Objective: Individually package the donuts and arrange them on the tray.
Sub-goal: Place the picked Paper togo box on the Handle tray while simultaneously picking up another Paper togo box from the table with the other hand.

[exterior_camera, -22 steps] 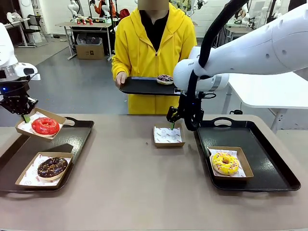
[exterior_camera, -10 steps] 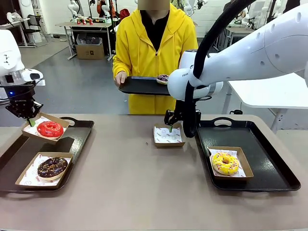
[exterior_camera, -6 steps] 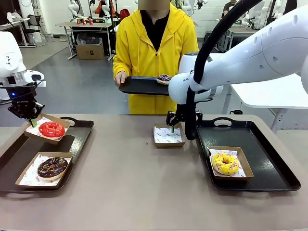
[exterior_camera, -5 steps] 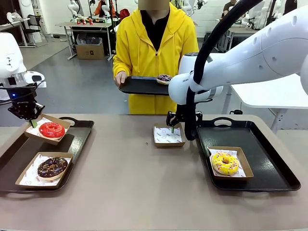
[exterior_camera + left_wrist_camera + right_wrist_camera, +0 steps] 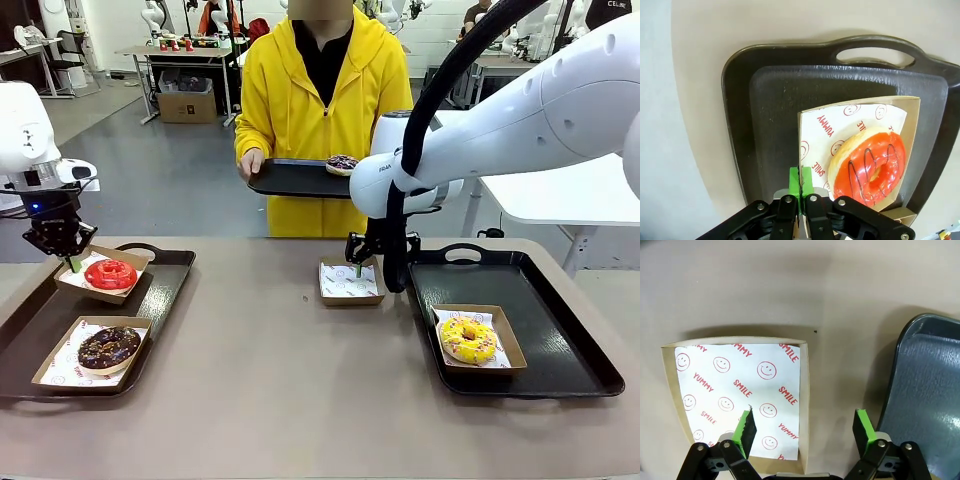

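My left gripper is shut on the edge of a cardboard box holding the glossy red donut, over the far end of the left tray. Nearer on that tray lies the boxed chocolate donut. My right gripper stands open astride the right wall of an empty lined box mid-table. The yellow donut sits boxed on the right tray. The purple-and-white donut lies on a black tray held by the person.
The person in a yellow hoodie stands at the far edge, holding the small tray above the table. The right tray's rim lies just beside my right gripper's outer finger. Bare tabletop spreads between the two trays.
My left gripper has carried the red donut's box lower and rightward over the left tray, and the box now sits flatter. The right arm has shifted only slightly over the empty box.
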`<action>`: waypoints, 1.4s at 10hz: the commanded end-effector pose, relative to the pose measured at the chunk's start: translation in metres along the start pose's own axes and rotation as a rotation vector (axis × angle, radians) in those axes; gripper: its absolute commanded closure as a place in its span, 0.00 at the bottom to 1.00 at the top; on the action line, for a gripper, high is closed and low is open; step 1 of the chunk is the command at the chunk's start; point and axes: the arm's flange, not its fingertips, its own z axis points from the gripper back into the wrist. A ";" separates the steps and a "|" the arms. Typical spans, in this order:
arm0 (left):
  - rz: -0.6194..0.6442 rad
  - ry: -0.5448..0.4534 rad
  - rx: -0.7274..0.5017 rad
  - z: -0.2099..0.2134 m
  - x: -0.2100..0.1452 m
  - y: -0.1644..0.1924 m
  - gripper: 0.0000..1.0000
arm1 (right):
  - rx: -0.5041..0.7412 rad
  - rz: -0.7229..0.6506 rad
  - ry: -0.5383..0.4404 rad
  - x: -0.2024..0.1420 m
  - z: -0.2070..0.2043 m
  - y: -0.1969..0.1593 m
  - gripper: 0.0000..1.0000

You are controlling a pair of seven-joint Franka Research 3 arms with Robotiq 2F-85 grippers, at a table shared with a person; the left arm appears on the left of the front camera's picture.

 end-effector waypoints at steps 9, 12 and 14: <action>-0.025 -0.001 -0.032 0.009 0.001 0.005 0.00 | 0.013 -0.037 -0.007 0.000 -0.005 -0.001 1.00; -0.029 0.014 -0.050 0.014 -0.003 0.005 0.01 | 0.019 -0.048 -0.004 0.001 -0.005 -0.001 1.00; -0.036 0.018 -0.083 0.021 -0.009 0.007 0.00 | 0.019 -0.055 0.000 0.001 -0.004 0.000 1.00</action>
